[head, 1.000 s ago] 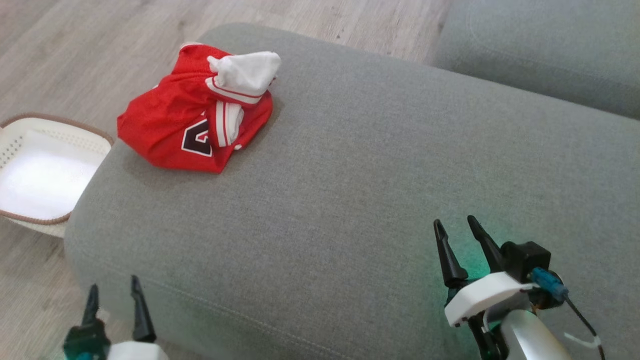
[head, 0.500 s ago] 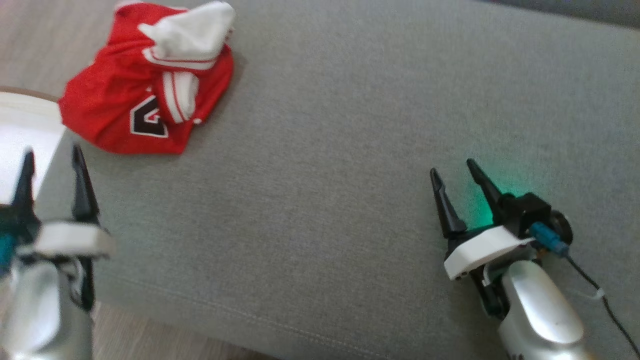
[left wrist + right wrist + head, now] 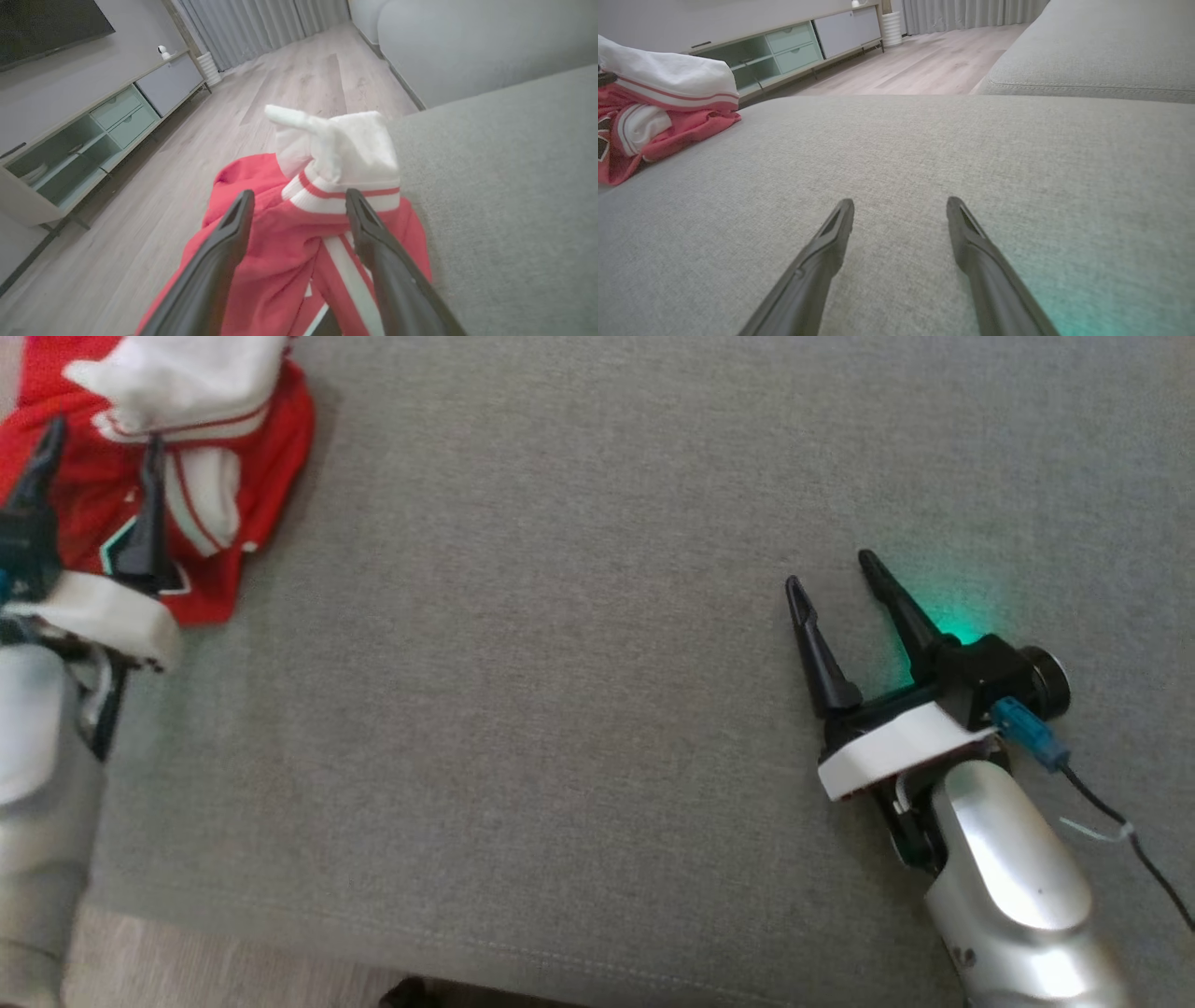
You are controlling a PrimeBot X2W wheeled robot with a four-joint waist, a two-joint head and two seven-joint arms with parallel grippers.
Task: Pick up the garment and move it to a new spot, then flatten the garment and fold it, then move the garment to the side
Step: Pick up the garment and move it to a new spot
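Spreading across most of the head view, a grey woven sofa cushion (image 3: 579, 644) is the work surface, with a stitched seam (image 3: 485, 947) running along its near edge. The garment (image 3: 187, 383), a red jersey with white trim and a dark number, lies bunched in a heap at the cushion's far left corner, its white part piled on top.

The left claw (image 3: 103, 434) is over that heap with its two dark fingers apart. From the left wrist they straddle the red cloth just below the white band, holding nothing; whether they touch the cloth I cannot tell. The right claw (image 3: 831, 569) is well apart from the garment, low over bare cushion on the right, its fingers also spread and empty. A green glow (image 3: 962, 616) falls on the fabric beside it, and a dark cable (image 3: 1120, 840) trails from its wrist.

Beyond the cushion the room has a pale wood-plank floor (image 3: 299, 84). A long low cabinet (image 3: 93, 126) with pale green drawers and open shelves stands against the wall under a dark screen (image 3: 46, 23). Grey curtains (image 3: 261, 23) hang at the far end. A second cushion (image 3: 1087, 51) of the same grey sits past the first, a narrow gap between them.
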